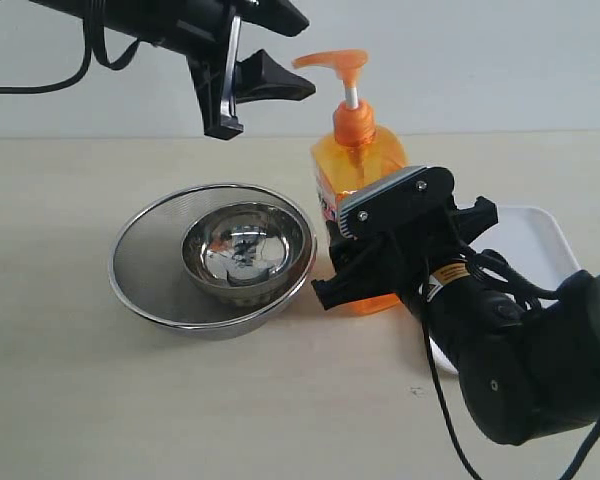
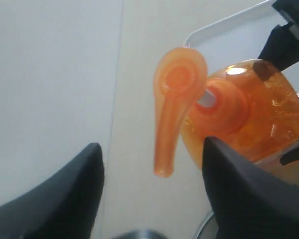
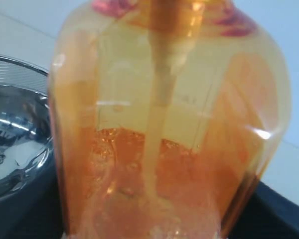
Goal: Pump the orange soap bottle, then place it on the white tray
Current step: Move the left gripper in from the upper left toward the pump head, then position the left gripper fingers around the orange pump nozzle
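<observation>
Clamping the orange soap bottle [image 1: 360,160] with the right gripper [image 1: 345,262] (upright, beside the white tray [image 1: 540,235]). Closing the left gripper [image 1: 265,105], now half open, empty, by the pump head [image 1: 335,62].

The soap bottle [image 1: 360,165] stands between nested bowls [image 1: 148,262], left, and the tray [image 1: 535,238], right.

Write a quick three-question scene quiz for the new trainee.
1. True or false: the bottle lies on its side.
2. Which one closes around the bottle's body? A left gripper, B right gripper.
3. What sits inside the big bowl?
Key: 1 false, it stands upright. 2 B. 3 small bowl.
</observation>
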Robot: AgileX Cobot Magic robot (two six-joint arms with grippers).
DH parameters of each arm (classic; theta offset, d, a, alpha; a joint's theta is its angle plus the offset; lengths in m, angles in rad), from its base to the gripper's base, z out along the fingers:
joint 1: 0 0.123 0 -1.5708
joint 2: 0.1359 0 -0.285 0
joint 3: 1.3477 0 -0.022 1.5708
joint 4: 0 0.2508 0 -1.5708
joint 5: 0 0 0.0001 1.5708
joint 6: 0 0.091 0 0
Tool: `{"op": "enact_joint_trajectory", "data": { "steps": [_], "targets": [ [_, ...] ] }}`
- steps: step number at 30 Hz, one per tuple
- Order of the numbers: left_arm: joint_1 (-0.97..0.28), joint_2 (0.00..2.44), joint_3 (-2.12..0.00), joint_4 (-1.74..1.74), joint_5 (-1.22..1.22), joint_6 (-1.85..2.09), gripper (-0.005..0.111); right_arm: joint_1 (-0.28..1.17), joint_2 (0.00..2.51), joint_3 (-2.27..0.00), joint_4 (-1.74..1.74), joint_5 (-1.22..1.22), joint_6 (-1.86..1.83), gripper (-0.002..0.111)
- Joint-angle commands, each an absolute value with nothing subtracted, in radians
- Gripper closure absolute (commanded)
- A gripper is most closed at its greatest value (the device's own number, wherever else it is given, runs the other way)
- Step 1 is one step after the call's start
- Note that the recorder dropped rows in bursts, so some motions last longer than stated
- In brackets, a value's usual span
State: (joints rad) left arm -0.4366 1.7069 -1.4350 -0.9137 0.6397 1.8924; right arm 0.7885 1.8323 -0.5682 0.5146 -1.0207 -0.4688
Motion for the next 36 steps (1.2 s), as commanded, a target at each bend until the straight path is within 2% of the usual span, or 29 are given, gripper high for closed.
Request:
{"op": "enact_joint_trajectory", "data": {
  "steps": [1,13,36],
  "targets": [
    [-0.442,1.707,-1.443,-0.928,0.697,1.859,0.059,0.788,1.828,-0.561,0.510,-1.000,-0.477,0.092],
    [-0.442,1.691,-1.443,-0.958,0.757,1.805,0.088,0.788,1.828,-0.561,0.510,-1.000,-0.473,0.092],
    [-0.440,1.635,-1.443,-0.904,0.745,1.689,0.088,0.788,1.828,-0.561,0.497,-0.994,-0.457,0.092]
  ]
}}
